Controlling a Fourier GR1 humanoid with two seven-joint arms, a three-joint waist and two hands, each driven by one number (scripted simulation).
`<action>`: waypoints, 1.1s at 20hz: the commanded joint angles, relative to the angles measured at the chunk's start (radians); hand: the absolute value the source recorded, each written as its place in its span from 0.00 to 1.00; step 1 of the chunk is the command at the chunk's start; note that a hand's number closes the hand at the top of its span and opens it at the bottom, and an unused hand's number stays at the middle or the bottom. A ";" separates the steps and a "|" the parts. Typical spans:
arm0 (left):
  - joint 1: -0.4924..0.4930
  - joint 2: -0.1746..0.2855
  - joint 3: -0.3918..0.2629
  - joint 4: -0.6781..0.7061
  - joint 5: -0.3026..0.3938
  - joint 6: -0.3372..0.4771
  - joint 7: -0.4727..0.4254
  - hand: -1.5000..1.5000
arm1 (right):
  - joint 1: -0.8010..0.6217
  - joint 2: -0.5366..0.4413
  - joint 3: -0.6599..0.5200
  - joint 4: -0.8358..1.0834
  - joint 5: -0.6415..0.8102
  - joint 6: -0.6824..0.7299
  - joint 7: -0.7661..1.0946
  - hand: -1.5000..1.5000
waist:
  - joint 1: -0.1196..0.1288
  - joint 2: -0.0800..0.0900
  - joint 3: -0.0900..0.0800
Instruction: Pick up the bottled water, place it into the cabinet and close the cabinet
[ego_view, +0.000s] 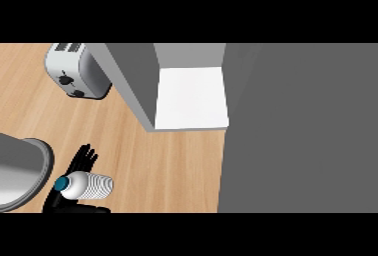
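One grey rounded vessel (22, 170) at the far left edge, cut off by it, resting on the wooden counter (170, 170). Just right of it, low in the view, the left hand (80, 162): black, with fingers (88, 152) straight and slightly spread, pointing up the view, not curled round anything. Directly in front of the palm and overlapping it, the bottled water (92, 186): white ribbed body toward the right, teal cap (61, 183) toward the left. More of the black hand just below the bottle. Cannot tell whether bottle and palm actually touch.

Up at the top left, well apart from hand and bottle, a silver toaster (74, 70), slots on top, two dark knobs on its near face. Immediately right of the toaster, the cabinet (133, 85): grey side wall slanting down toward the middle, standing open, with a white shelf (190, 97) showing inside. Bottle outside the cabinet, well apart from it, down at the lower left.

Right of the shelf, a broad grey panel (303, 130) filling the right side from top to bottom. Cannot tell whether this is the cabinet's door.
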 joint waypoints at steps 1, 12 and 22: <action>-0.092 0.048 0.020 0.169 0.000 -0.073 -0.086 0.00 | 0.039 -0.046 -0.020 -0.150 0.051 -0.006 0.013 0.00 | -0.002 0.002 -0.001; -0.173 -0.009 -0.033 0.430 -0.175 0.169 -0.424 1.00 | 0.090 -0.101 -0.017 -0.123 0.032 -0.023 -0.061 0.00 | -0.004 0.005 -0.002; -0.227 -0.101 -0.072 0.432 -0.226 0.337 -0.511 1.00 | 0.108 -0.138 -0.019 -0.136 0.002 -0.057 -0.062 0.00 | 0.011 0.002 0.001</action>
